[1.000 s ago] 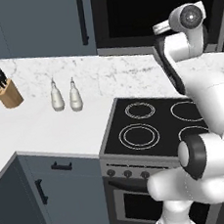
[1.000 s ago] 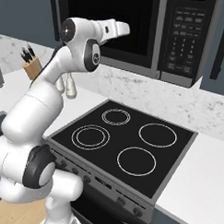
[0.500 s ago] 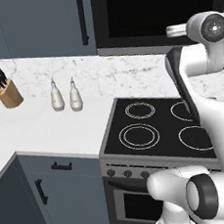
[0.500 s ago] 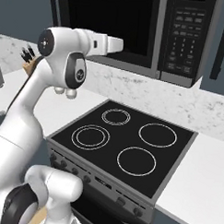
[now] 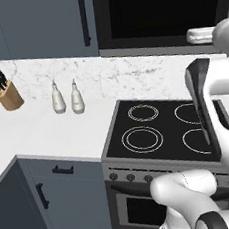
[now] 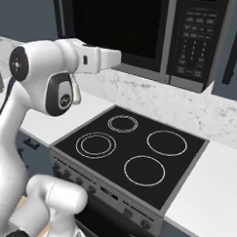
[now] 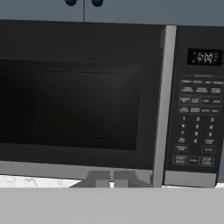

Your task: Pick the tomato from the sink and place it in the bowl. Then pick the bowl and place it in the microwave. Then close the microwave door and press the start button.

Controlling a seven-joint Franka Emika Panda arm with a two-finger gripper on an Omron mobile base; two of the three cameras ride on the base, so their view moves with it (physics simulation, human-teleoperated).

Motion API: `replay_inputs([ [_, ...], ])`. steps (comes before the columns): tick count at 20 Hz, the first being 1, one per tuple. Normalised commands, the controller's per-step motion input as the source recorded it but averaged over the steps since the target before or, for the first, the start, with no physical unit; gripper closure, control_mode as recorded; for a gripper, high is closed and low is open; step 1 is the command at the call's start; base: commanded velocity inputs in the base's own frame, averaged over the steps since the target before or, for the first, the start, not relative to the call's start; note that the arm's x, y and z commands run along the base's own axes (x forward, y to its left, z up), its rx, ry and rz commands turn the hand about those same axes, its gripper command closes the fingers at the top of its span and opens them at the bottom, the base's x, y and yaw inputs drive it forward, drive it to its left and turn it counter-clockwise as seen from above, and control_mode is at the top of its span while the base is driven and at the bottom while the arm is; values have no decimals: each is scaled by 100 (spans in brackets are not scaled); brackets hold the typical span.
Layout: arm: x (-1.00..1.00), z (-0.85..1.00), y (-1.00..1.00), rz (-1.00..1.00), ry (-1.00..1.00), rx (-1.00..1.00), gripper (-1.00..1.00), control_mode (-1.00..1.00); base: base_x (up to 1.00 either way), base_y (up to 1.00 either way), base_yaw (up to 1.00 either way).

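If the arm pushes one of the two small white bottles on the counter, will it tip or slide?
Each white bottle looks tall with a narrow neck, so a high push probably tips it. A low push likely slides it, since the counter looks smooth.

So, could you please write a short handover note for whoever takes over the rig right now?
Gripper: shut, empty, held level in front of the microwave, at the height of the lower part of its door.
Microwave door: closed, so whether the bowl is inside cannot be seen through the dark glass.
Control panel: to the right of the fingers, not yet touched.
Left: press the start button, low on that panel.
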Motion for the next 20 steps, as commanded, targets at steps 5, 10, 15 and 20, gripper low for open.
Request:
replay_inputs([
  [5,-75,6,0,0,-6,0,100,-100,0,0,0],
  [10,-41,1,-6,0,-1,0,100,-100,0,0,0],
  [15,-3,0,-15,0,2,0,100,-100,0,0,0],
  [20,0,0,-31,0,8,2,100,-100,0,0,0],
])
